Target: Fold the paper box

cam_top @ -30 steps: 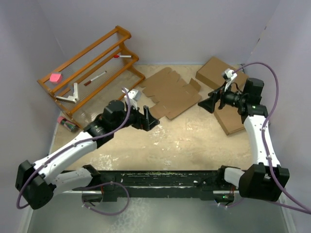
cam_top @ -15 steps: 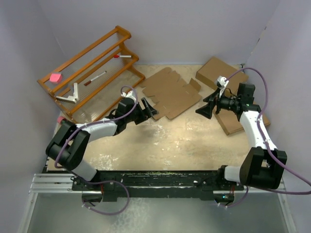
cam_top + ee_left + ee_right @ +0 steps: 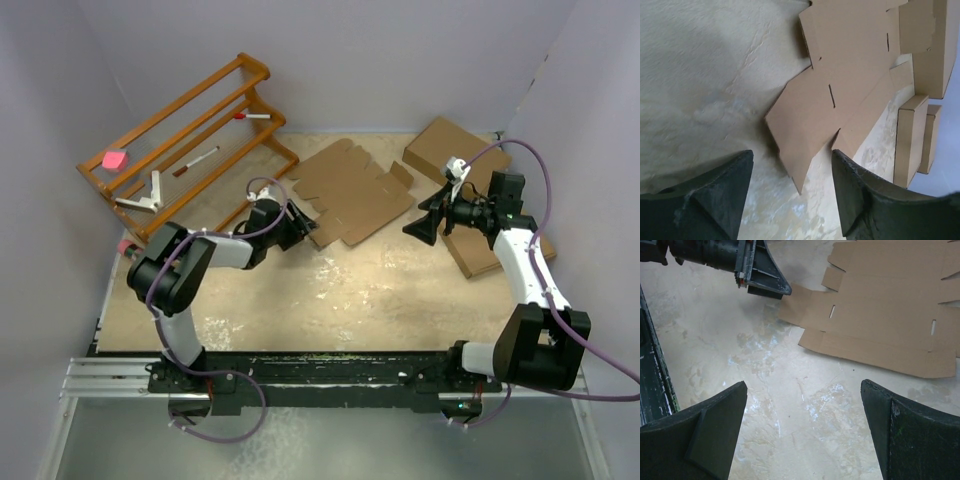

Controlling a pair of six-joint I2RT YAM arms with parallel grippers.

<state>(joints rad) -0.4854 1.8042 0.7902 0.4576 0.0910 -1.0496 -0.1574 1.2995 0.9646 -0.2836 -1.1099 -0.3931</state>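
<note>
The paper box (image 3: 352, 192) lies flat and unfolded at the back middle of the table, a brown die-cut sheet with notched flaps. My left gripper (image 3: 306, 229) is closing at the sheet's near left corner. In the left wrist view the sheet (image 3: 840, 85) has its corner flap pointing down between my closing left gripper (image 3: 792, 156). My right gripper (image 3: 419, 224) is open and empty, just right of the sheet. In the right wrist view my right gripper (image 3: 804, 385) hangs over bare table, with the sheet (image 3: 890, 310) ahead and the left gripper (image 3: 760, 270) at its corner.
A larger brown box (image 3: 443, 148) stands at the back right, with two flat brown boxes (image 3: 480, 248) in front of it under my right arm. A wooden rack (image 3: 180, 140) with markers and a pink item (image 3: 115, 159) stands at the back left.
My left arm has lowered its closing gripper to the sheet's near left corner. My right gripper moved slightly left towards the sheet, then stayed still.
</note>
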